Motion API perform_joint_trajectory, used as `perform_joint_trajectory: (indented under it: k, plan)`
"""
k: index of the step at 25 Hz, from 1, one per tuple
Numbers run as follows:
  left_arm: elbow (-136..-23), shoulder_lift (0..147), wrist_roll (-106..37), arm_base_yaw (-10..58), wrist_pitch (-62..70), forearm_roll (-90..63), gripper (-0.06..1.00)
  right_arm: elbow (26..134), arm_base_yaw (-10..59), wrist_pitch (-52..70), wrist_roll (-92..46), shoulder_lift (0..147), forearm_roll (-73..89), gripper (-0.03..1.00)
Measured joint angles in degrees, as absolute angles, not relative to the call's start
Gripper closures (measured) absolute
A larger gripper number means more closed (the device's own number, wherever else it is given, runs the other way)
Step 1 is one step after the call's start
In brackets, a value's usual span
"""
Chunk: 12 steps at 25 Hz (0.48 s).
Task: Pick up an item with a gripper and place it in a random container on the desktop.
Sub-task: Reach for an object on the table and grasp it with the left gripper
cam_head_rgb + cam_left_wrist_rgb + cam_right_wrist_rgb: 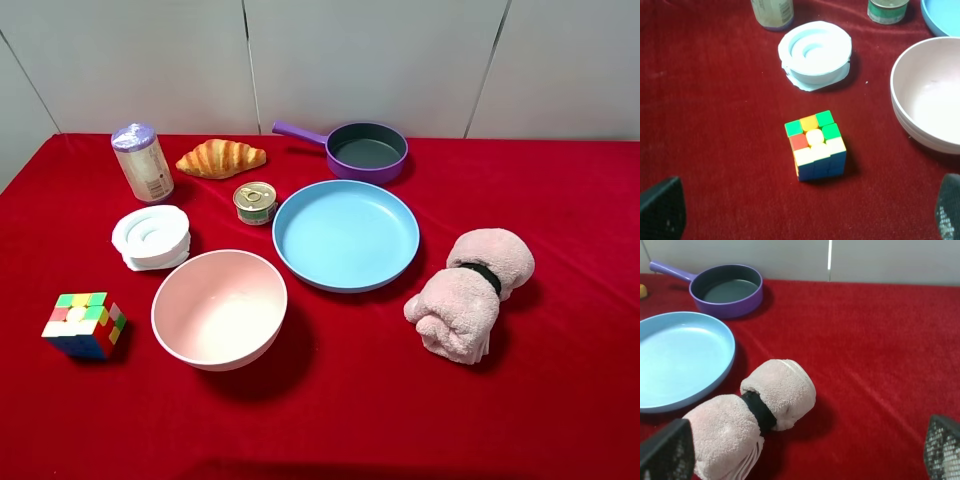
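Pick not started yet. The plate (346,236) sits empty in the middle with the bowl (219,308) just beside it. The cube (84,325) is alone at the left, well apart from the plate. Above it the left gripper (805,215) hangs spread wide and holds nothing. The right gripper (805,450) is equally wide, near the towel (750,415). Next, I'd say, the left one drops down, closes on the cube's flat sides, then carries it past the bowl. The wall (350,60) is pale panels. The cloth (560,380) is red, flat and napped.
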State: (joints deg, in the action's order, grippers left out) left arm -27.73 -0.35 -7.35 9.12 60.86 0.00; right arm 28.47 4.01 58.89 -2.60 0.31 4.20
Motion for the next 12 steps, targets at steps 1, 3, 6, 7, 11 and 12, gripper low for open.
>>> perform_joint_trajectory:
  k: [1, 3, 6, 7, 11, 12]
  plan:
    - [-27.7, -0.4, -7.4, 9.1, 60.9, 0.0, -0.05, 28.5, 4.0, 58.9, -2.6, 0.3, 4.2, 0.27]
    - [-27.7, -0.4, -7.4, 9.1, 60.9, 0.0, -0.05, 28.5, 4.0, 58.9, -2.6, 0.3, 4.2, 0.27]
    - [-27.7, -0.4, -7.4, 9.1, 60.9, 0.0, -0.05, 28.5, 4.0, 58.9, -2.6, 0.3, 4.2, 0.27]
    - [-27.7, -0.4, -7.4, 9.1, 60.9, 0.0, -0.05, 28.5, 4.0, 58.9, -2.6, 0.3, 4.2, 0.27]
    - [-27.7, -0.4, -7.4, 9.1, 60.8, 0.0, -0.05, 28.5, 4.0, 58.9, -2.6, 0.3, 4.2, 0.27]
    - [-27.7, -0.4, -7.4, 9.1, 60.8, 0.0, -0.05, 28.5, 4.0, 58.9, -2.6, 0.3, 4.2, 0.27]
